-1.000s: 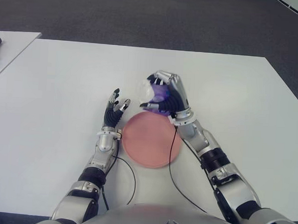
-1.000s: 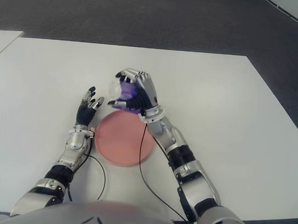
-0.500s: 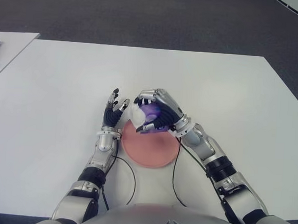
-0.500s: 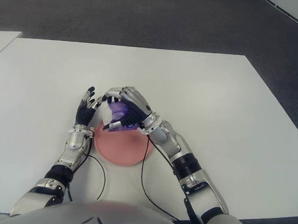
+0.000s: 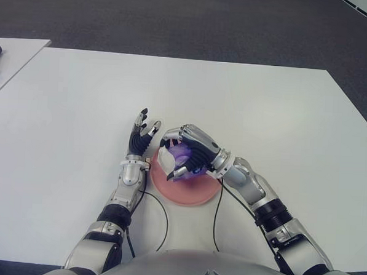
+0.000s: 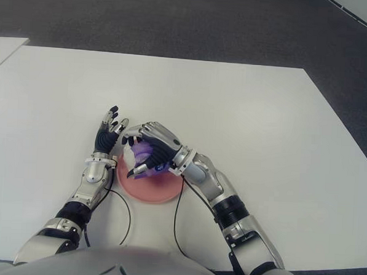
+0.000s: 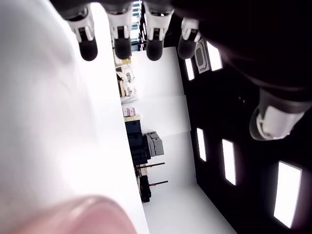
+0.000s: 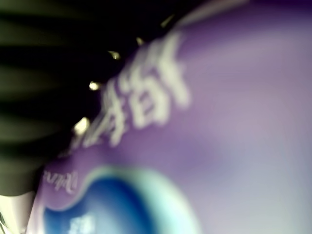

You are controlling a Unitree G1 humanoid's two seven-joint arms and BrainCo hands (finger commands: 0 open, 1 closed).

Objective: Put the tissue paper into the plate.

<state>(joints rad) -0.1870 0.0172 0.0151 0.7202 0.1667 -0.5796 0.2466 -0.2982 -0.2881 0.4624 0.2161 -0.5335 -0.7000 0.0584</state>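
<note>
Tissue pack gripped in right hand over pink plate; left hand open, white table, dark carpet.

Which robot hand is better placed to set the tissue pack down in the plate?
Right. The right robot hand already grips the purple tissue pack over the pink plate; the left robot hand shows open beside the plate.

Silver-jointed arms, black-fingered hands, black cables
</note>
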